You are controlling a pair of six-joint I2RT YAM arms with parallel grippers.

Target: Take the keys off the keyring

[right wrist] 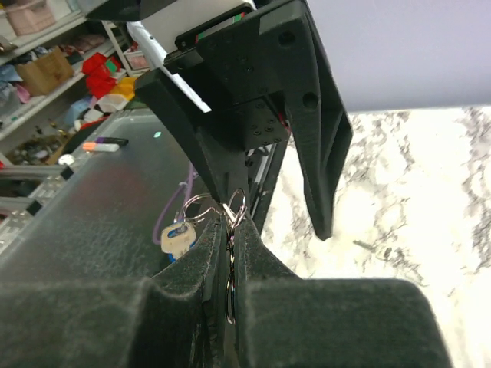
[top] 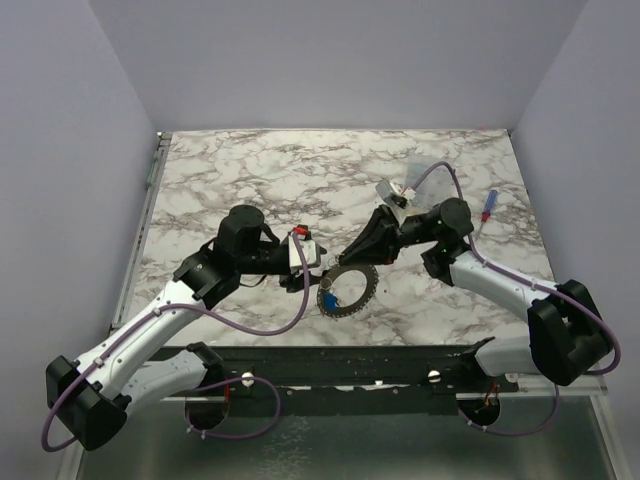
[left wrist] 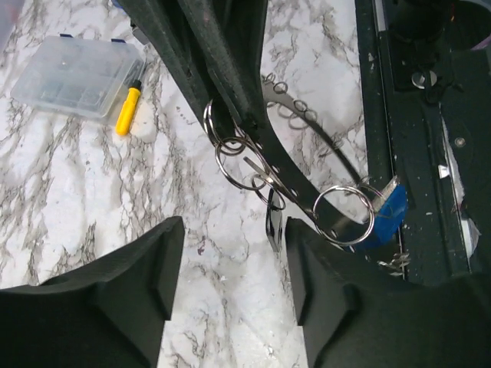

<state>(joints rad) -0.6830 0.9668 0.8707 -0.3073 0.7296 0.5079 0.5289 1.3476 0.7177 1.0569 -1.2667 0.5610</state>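
The right tool [right wrist: 232, 230] is clamped shut on the large flat grey metal keyring [left wrist: 295, 184], tilted over the marble table [top: 250, 170]. The left tool [left wrist: 230, 238] gapes empty. The blue-headed key [left wrist: 387, 211] looks light, slippery: pinch its plastic head.

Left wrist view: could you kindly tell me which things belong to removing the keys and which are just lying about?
Job in hand: keyring; blue-headed key; right fingers clamping the keyring.
Lying about: clear compartment box; yellow-handled tool.
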